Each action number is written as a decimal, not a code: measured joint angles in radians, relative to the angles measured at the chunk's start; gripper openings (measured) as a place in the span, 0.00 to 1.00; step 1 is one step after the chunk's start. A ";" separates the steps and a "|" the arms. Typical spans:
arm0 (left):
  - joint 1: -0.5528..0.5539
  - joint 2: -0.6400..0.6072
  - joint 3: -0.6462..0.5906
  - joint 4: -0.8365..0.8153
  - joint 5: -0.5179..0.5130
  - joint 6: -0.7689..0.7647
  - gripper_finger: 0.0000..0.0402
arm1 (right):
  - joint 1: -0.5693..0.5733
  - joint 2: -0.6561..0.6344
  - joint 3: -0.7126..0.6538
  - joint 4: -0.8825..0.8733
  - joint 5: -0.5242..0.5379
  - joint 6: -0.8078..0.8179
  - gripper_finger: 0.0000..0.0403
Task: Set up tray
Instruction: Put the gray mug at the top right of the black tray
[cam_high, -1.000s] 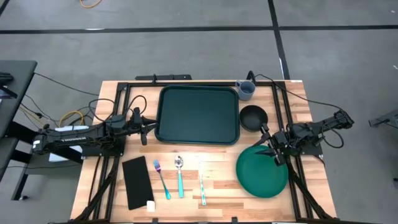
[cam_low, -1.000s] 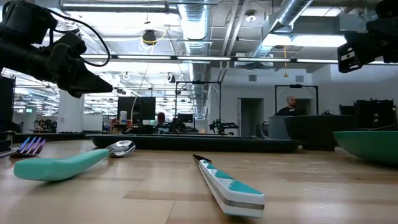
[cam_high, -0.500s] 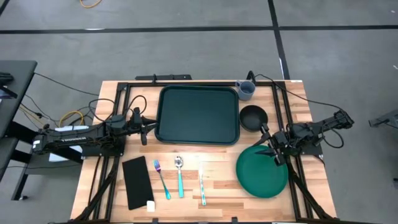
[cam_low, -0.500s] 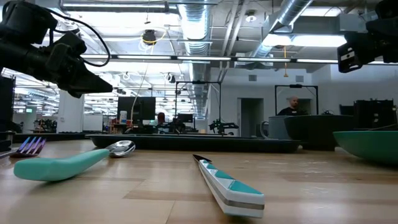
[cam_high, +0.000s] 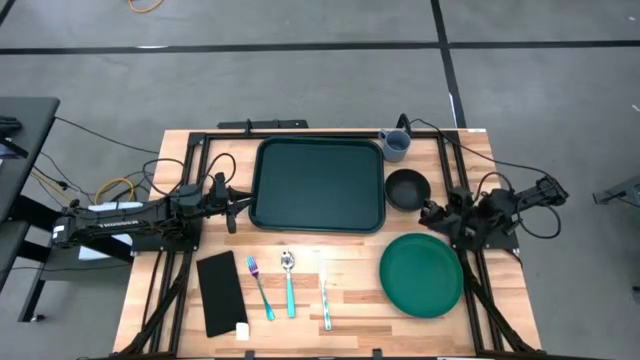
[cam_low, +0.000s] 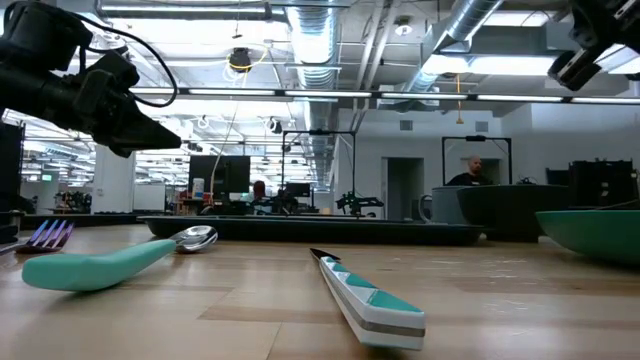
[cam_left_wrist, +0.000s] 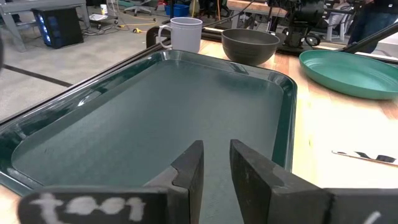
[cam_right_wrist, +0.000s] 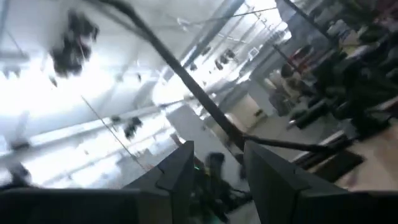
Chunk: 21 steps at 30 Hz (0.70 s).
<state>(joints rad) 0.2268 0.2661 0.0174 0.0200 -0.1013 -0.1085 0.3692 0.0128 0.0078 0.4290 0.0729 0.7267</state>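
Observation:
The dark green tray (cam_high: 318, 185) lies flat at the table's far middle and fills the left wrist view (cam_left_wrist: 161, 106). My left gripper (cam_high: 237, 207) (cam_left_wrist: 216, 152) hovers at the tray's left rim, fingers slightly open and pointing across the tray, touching nothing. My right gripper (cam_high: 428, 212) (cam_right_wrist: 217, 155) is open in the air between the dark bowl (cam_high: 407, 188) and the round green plate (cam_high: 421, 274). It is tipped upward, so its wrist view shows the ceiling and part of the room. In the low view, part of the right arm (cam_low: 600, 40) shows high at the right.
A pale blue mug (cam_high: 394, 145) stands at the tray's far right corner. A fork (cam_high: 260, 287), a spoon (cam_high: 289, 283) and a knife (cam_high: 325, 300) lie near the table's near edge. A flat black rectangle (cam_high: 220, 292) and a small white block (cam_high: 242, 330) lie left of them.
My right gripper has risen from above the green plate's far left rim and moved toward the far edge, next to the bowl. It has tipped upward. The plate and everything else have stayed in place.

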 joint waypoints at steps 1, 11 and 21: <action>0.000 0.000 0.000 0.000 0.000 0.000 0.17 | -0.001 0.000 0.000 0.022 0.027 0.013 0.33; 0.000 0.000 0.000 0.000 0.000 0.000 0.17 | -0.071 0.000 0.002 0.212 0.427 -0.122 0.33; 0.000 0.000 0.000 0.000 0.000 0.000 0.17 | -0.179 0.113 0.135 0.139 0.678 -0.447 0.33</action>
<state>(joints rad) 0.2269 0.2661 0.0174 0.0202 -0.1013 -0.1085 0.1902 0.1253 0.1426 0.5683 0.7507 0.2795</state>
